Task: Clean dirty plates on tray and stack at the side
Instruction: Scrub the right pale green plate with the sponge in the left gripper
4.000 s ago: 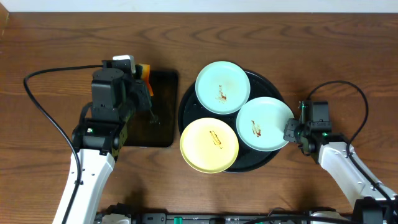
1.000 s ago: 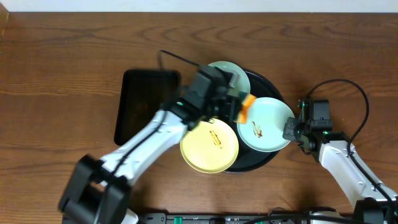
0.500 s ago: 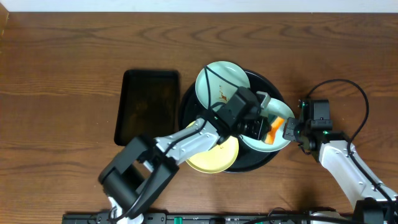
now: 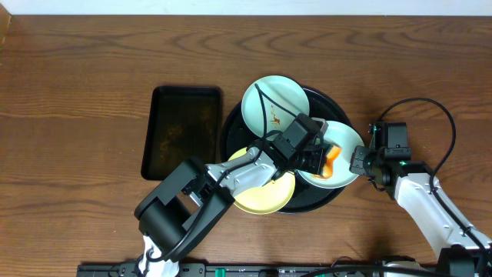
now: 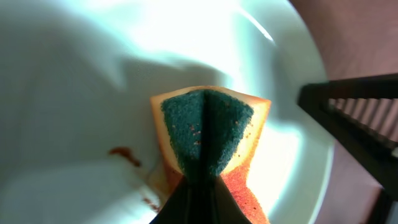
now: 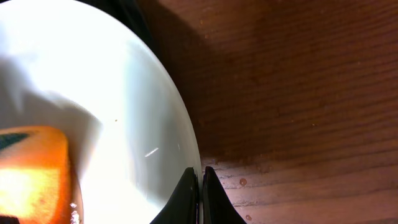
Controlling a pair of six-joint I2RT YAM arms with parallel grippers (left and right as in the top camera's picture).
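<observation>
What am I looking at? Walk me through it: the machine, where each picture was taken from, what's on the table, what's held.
These are two robot arms at a wooden table, each ending in a two-finger gripper. The wide picture looks straight down from above. The two close-ups come from a camera on each wrist. On the table lie a small rectangular tray and a large round tray. The round one carries three plates: a far mint plate, a yellow plate and a right mint plate. The left gripper pinches an orange-and-green sponge down on the right mint plate, beside a brown smear. The right gripper is shut on that plate's rim.
</observation>
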